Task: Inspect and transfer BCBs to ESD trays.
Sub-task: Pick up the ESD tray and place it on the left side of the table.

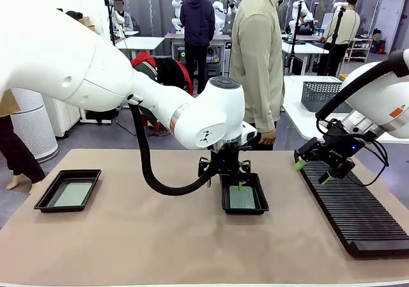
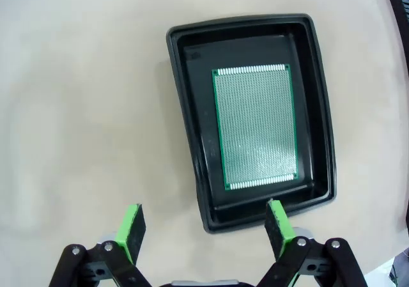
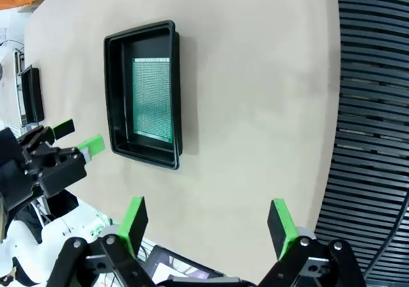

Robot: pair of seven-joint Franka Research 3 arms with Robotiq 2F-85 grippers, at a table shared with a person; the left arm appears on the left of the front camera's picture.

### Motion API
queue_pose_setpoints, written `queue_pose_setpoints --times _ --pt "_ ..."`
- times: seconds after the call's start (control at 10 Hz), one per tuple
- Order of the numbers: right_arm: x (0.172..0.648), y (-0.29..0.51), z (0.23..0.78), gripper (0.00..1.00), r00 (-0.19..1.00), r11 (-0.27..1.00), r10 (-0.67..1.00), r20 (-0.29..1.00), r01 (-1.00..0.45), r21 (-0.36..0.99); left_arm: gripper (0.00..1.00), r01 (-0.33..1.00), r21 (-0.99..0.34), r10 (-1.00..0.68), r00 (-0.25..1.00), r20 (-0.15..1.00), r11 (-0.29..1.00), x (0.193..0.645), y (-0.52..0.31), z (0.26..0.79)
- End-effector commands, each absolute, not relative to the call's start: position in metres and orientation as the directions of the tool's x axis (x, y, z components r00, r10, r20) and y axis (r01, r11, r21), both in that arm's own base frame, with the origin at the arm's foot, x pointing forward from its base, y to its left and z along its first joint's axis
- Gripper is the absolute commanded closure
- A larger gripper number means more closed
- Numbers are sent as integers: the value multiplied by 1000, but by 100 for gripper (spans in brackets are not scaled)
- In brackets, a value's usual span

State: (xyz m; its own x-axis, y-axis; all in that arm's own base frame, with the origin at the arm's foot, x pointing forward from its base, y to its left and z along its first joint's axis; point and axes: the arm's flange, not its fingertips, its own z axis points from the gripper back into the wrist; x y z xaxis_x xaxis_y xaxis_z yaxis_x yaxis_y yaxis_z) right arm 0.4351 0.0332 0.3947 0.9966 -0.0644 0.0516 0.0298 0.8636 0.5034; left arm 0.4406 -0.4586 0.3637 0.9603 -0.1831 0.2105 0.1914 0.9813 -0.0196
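Left gripper (image 1: pixel 239 186) hangs wide open and empty over the middle tray (image 1: pixel 244 208), which has a board (image 1: pixel 241 197) inside. Right gripper (image 1: pixel 313 170) is wide open too, empty, above the rack (image 1: pixel 358 213).

The left gripper (image 1: pixel 231 174) hangs low in the middle with its jaws wide apart, and the right gripper (image 1: pixel 313 171) points down, spread wide too.

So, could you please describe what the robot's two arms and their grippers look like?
Both arms are glossy white with rounded joints. The left arm carries a grey cap, a small black logo, an orange-striped band and a thick black hose. The left gripper and right gripper are black linkages with bright green pads; thin black cables trail by the right one.
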Motion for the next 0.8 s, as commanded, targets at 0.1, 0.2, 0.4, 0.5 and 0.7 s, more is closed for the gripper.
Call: queue_pose_setpoints --times 0.1,0.2,0.4,0.5,0.7 --pt "436 38 396 0 996 874 -79 51 44 485 0 146 37 -150 964 219 989 462 -471 354" --pt "436 38 396 0 996 874 -79 51 44 485 0 140 30 -143 967 209 990 471 -471 351" --pt "436 38 396 0 996 874 -79 51 44 485 0 135 24 -137 973 187 991 483 -472 343" --pt "436 38 396 0 996 874 -79 51 44 485 0 135 29 -138 974 182 990 490 -473 338" --pt "436 38 396 0 996 874 -79 51 44 485 0 119 21 -121 976 183 993 497 -471 333"
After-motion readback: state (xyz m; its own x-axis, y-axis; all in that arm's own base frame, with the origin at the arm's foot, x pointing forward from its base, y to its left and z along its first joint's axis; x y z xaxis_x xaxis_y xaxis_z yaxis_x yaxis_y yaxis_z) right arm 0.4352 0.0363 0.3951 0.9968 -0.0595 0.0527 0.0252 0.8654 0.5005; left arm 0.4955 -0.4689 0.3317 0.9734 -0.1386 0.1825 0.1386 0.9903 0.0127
